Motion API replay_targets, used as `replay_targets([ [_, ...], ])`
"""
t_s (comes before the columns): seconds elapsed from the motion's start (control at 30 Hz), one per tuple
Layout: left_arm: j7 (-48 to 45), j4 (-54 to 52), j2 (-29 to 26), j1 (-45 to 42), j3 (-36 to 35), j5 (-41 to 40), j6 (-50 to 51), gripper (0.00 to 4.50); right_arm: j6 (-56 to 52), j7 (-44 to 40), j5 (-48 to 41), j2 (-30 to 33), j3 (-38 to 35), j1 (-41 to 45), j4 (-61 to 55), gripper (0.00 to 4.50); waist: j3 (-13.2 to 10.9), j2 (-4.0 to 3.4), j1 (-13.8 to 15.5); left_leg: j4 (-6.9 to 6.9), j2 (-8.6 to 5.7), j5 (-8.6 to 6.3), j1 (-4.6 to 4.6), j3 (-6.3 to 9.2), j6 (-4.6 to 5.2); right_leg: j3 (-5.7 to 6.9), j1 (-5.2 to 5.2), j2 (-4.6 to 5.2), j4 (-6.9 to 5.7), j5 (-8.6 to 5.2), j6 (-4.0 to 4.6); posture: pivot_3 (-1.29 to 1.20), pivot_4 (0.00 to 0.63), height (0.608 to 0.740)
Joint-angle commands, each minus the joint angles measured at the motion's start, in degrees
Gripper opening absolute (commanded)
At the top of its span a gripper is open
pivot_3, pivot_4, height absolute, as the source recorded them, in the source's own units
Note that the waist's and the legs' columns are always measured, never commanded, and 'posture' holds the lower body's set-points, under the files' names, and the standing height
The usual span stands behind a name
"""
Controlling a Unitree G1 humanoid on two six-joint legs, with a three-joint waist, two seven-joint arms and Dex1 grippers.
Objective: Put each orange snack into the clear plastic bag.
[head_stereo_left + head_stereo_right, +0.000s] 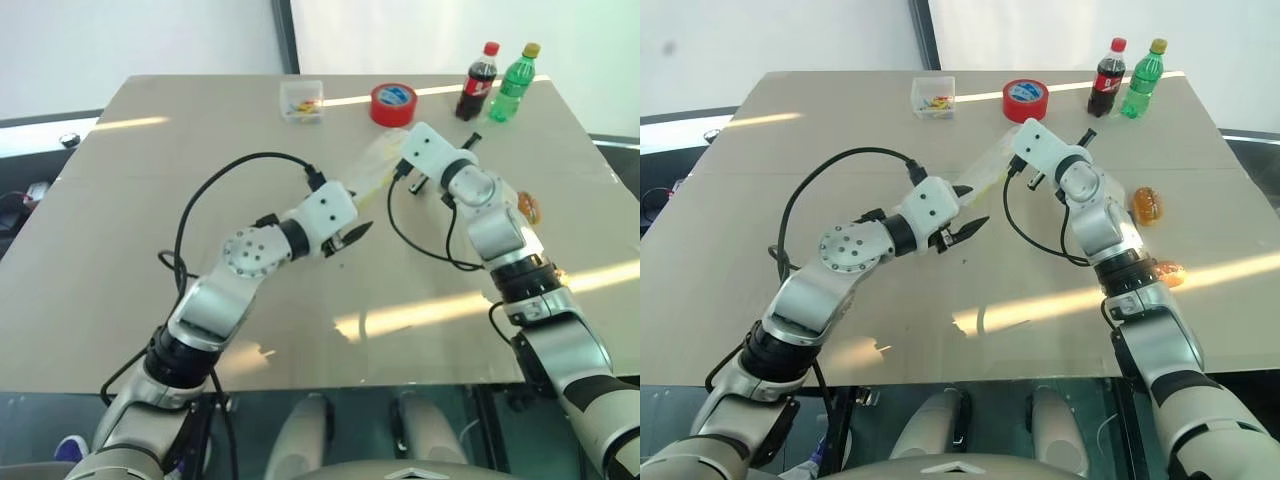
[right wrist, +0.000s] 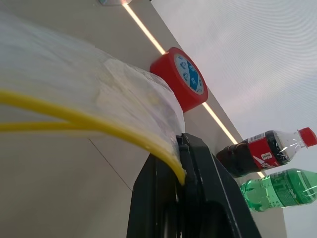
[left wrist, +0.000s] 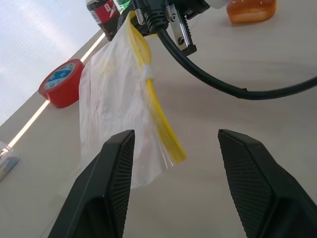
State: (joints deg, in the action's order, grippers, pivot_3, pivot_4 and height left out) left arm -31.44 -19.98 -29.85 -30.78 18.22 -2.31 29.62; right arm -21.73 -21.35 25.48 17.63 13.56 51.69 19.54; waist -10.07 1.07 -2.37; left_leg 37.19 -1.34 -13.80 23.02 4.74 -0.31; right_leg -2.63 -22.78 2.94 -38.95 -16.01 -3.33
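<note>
A: Where is the clear plastic bag (image 3: 116, 94), and what holds it?

B: The right gripper (image 2: 181, 148) has its two black fingers pinched together on the bag's yellow strip, near one corner. The bag hangs above the table (image 1: 150, 200), stretching from that gripper towards the left gripper (image 1: 965, 228).

A: And the left gripper?

B: Its fingers (image 3: 106, 183) stand apart, one on each side of the bag's free lower end, with nothing clamped between them. Whether one finger brushes the film cannot be told.

A: Where do the orange snacks lie?

B: One orange snack (image 1: 1147, 204) rests on the table just beside the right forearm; the second orange snack (image 1: 1169, 272) lies nearer the table's front, by the right wrist. Both are outside the bag.

A: Other items?

B: A red tape roll (image 1: 393, 103), a cola bottle (image 1: 478, 82), a green bottle (image 1: 514, 84) and a small clear box (image 1: 302, 101) stand along the far edge.
</note>
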Motion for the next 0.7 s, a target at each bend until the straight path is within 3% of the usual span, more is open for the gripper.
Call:
replay_targets([
  [0.03,0.50,-0.12,1.05,-1.56,0.16,2.27,-1.34,2.83,-0.63,0.44,-0.17,-0.13,-0.13,1.36,-2.54,0.00,0.00,0.00,0.00,0.00,0.00,0.00,0.00,0.00,0.00,0.00,0.00,0.00,0.00,0.00,0.00,0.00,0.150,0.740],
  [0.23,0.39,2.28,2.61,-2.64,1.15,5.91,-3.65,2.83,-1.69,0.28,-0.02,-0.41,0.26,0.67,-4.04,0.00,0.00,0.00,-0.06,0.00,0.00,0.00,0.00,0.00,0.00,0.00,0.00,0.00,-0.01,0.00,0.00,0.00,0.150,0.740],
  [0.33,-0.30,3.45,2.48,-2.68,0.88,6.96,-5.64,1.63,-2.01,0.52,0.22,-0.53,0.52,0.39,-4.69,0.00,0.00,0.00,-0.03,0.00,0.00,0.01,0.00,0.00,-0.02,0.00,0.00,0.00,0.00,0.00,0.00,0.00,0.150,0.740],
  [0.43,-0.97,4.97,2.19,-2.91,1.02,8.08,-7.61,0.14,-2.44,0.68,0.24,-0.72,0.77,-0.01,-5.45,0.00,0.00,0.00,-0.03,0.00,0.00,0.01,0.00,0.00,-0.02,0.00,-0.01,0.00,-0.01,0.00,0.00,0.00,0.150,0.740],
  [0.63,-1.07,7.57,2.09,-3.23,0.16,9.82,-10.81,0.03,-3.63,0.10,0.30,-0.28,1.11,-0.82,-7.46,0.00,0.00,0.00,0.00,0.00,0.00,0.00,0.00,0.01,0.00,0.01,-0.01,0.01,0.00,0.00,0.00,0.00,0.150,0.740],
  [0.7,-1.38,8.80,0.59,-3.37,-0.71,10.58,-14.94,0.03,-4.47,-5.22,-0.48,1.79,2.47,-2.83,-10.28,0.00,0.00,0.00,0.01,0.00,0.00,0.00,0.01,0.01,-0.01,0.01,-0.01,0.01,0.00,0.00,0.00,0.00,0.150,0.740],
])
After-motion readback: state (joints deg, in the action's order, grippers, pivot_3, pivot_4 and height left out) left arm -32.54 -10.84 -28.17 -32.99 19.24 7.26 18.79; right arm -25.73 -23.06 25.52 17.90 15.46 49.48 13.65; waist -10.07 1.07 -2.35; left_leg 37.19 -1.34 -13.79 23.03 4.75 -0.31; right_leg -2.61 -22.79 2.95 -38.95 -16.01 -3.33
